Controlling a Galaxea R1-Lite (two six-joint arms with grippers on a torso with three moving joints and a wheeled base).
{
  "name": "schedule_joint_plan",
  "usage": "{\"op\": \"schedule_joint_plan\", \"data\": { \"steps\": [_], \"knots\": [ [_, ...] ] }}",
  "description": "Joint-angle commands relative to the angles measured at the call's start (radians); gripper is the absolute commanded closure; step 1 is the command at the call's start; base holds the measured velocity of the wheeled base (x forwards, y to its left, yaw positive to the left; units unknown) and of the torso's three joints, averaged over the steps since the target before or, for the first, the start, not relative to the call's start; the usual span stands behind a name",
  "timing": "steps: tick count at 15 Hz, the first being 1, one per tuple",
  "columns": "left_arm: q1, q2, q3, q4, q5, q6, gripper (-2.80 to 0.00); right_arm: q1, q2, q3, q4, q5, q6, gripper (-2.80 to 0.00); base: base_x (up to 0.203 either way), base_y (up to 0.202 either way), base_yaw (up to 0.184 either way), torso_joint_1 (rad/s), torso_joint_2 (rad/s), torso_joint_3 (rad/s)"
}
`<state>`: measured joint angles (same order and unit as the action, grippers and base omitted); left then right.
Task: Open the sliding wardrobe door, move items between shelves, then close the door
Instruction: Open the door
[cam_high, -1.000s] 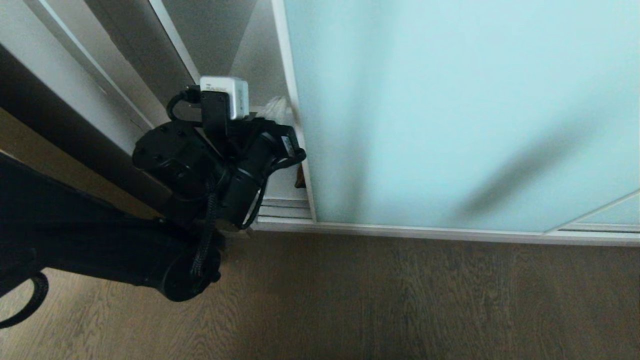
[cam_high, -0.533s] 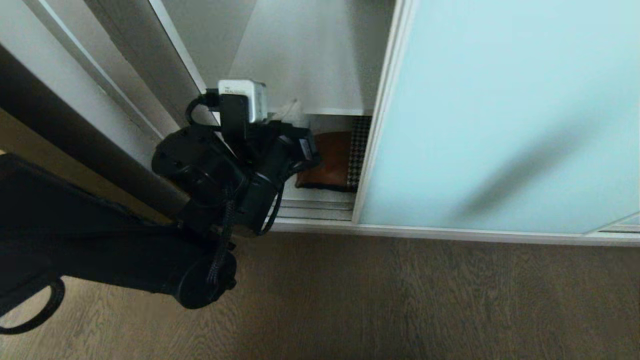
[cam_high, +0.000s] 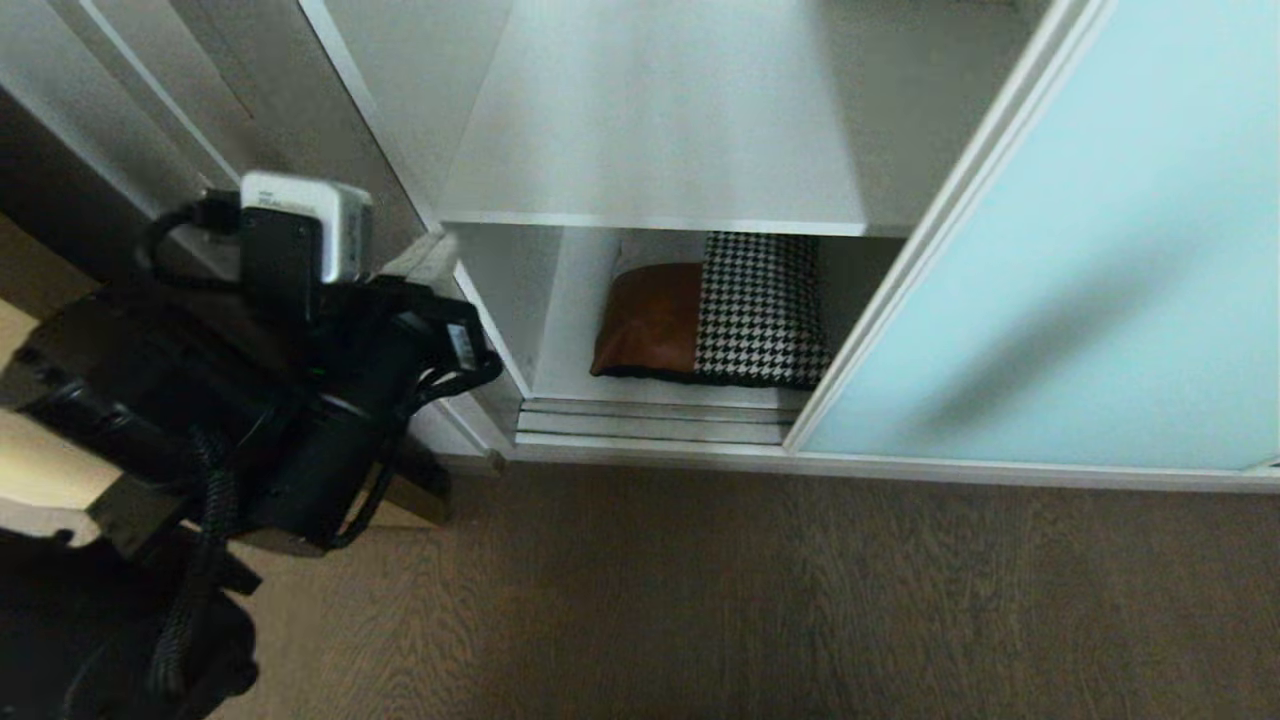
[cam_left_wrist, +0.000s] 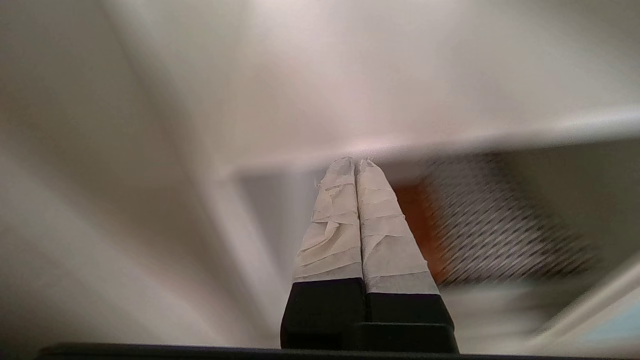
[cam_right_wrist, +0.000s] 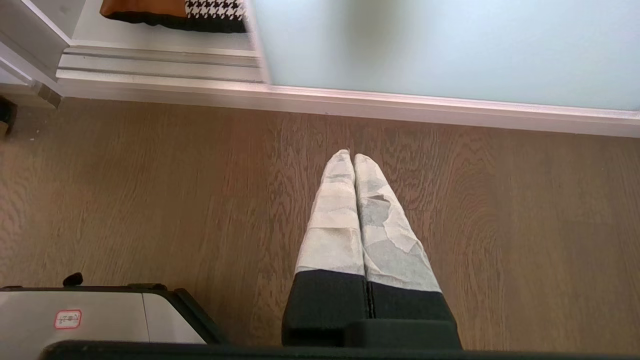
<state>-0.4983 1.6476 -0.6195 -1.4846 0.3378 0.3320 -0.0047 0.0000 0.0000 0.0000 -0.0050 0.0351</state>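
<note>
Your left gripper (cam_left_wrist: 355, 162) has its taped fingers pressed together with nothing between them — a sensible shape for pushing a frame edge, not for taking hold of anything soft. In the head view it sits just outside the wardrobe's left side wall (cam_high: 395, 130), off to the side of the opening.

The sliding wardrobe door (cam_high: 1100, 300) stands well to the far side of the opening from that gripper, its slim pale frame slanting across the gap, so the left bay is exposed. That is why you can now see in.

The cushion (cam_high: 715, 310) lies flat on the lower shelf (cam_high: 570, 385), under the upper shelf (cam_high: 650, 150). From the left gripper it is ahead and a little beyond the fingertips, past the side wall; brown patch nearer, houndstooth patch further. Its front edge lies near the shelf's front lip — probably the easiest place to pinch it.

Your right gripper (cam_right_wrist: 354, 157) hangs over the wood floor (cam_right_wrist: 150, 200) in front of the door's bottom track (cam_right_wrist: 160, 55), fingers likewise pressed together and empty. It looks parked.

My read: the opening step is about done, and the fingers will have to spread before any reach for the cushion.
</note>
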Motion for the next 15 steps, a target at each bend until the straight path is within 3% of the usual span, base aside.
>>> {"op": "schedule_joint_plan", "data": {
  "steps": [1, 4, 6, 9, 15],
  "knots": [
    [0.07, -0.169, 0.11, 0.008, 0.041, 0.029, 0.0, 0.0, 0.0, 0.0, 0.0, 0.0, 0.0, 0.0, 0.0, 0.0, 0.0, 0.0, 0.0, 0.0],
    [0.154, -0.343, 0.252, 0.044, 0.099, 0.038, 0.0, 0.0, 0.0, 0.001, 0.0, 0.0, 0.0, 0.0, 0.0, 0.0, 0.0, 0.0, 0.0, 0.0],
    [0.182, -0.451, 0.416, 0.053, 0.135, 0.032, 0.0, 0.0, 0.0, 0.0, 0.0, 0.0, 0.0, 0.0, 0.0, 0.0, 0.0, 0.0, 0.0, 0.0],
    [0.227, -0.641, 0.573, 0.061, 0.206, 0.027, 0.0, 0.0, 0.0, 0.0, 0.0, 0.0, 0.0, 0.0, 0.0, 0.0, 0.0, 0.0, 0.0, 0.0],
    [0.376, -0.949, 0.62, 0.192, 0.286, -0.079, 0.0, 0.0, 0.0, 0.0, 0.0, 0.0, 0.0, 0.0, 0.0, 0.0, 0.0, 0.0, 0.0, 0.0]
  ]
}}
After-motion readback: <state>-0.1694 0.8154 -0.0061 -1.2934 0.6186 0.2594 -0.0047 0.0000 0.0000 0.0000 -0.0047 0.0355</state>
